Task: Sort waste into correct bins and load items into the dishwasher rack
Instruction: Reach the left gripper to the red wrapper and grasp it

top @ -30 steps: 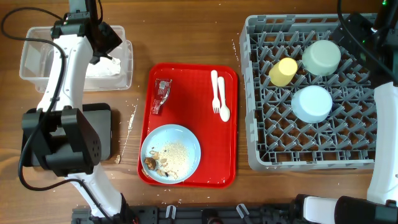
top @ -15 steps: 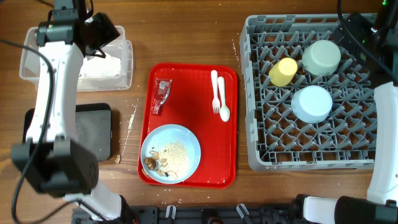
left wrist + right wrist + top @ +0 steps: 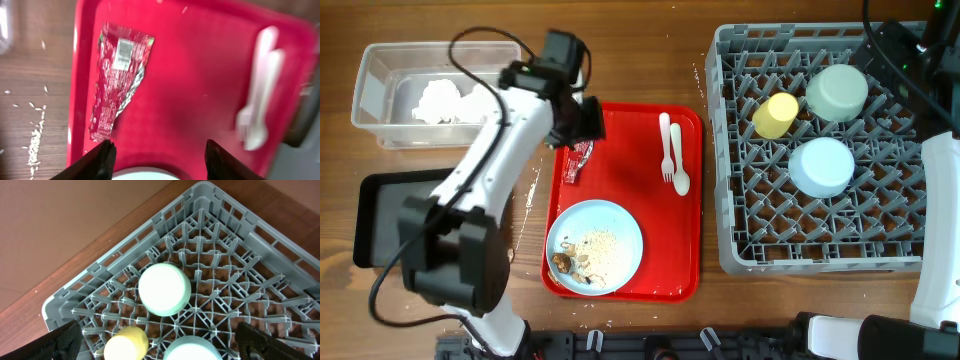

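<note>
**Left arm swings from the clear tub (image 3: 370, 62) over to the red tray (image 3: 630, 205)**
With the napkins (image 3: 445, 100) now lying in the far-left tub, the left tool (image 3: 159, 152) hangs spread and empty just above the wrapper (image 3: 117, 85) at the tray's far-left corner, probably the next waste to go. The right tool (image 3: 167, 342) hovers spread over the dishwasher rack (image 3: 740, 255).

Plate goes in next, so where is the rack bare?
Bare in the dishwasher rack: the near rows in front of the light blue bowl and the near-left corner. Crowded: the far half, with the yellow cup and the pale green bowl.
</note>
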You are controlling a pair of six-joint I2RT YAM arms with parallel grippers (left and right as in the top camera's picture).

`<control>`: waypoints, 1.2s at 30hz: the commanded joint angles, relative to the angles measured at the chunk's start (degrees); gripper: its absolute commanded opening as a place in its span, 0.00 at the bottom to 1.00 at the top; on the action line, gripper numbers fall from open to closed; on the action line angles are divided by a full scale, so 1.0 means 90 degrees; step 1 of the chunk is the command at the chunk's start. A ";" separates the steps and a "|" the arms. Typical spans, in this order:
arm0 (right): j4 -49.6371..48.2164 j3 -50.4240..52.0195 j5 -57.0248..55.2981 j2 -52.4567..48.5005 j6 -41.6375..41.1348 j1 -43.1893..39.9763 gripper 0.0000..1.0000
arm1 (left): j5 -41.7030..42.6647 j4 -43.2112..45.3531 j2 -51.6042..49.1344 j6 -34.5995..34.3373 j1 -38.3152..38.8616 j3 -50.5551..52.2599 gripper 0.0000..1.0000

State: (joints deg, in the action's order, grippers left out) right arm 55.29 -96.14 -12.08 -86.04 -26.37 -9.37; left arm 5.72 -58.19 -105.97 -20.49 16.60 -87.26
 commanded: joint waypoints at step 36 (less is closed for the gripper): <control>-0.0022 -0.0015 -0.0087 -0.0044 -0.0070 0.0007 1.00 | -0.2023 0.0874 -0.1562 -0.0486 0.0537 0.0631 0.37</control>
State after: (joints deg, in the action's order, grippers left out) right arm 55.27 -96.14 -12.08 -86.04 -26.37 -9.37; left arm -11.35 -50.19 -118.50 -24.38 21.39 -82.02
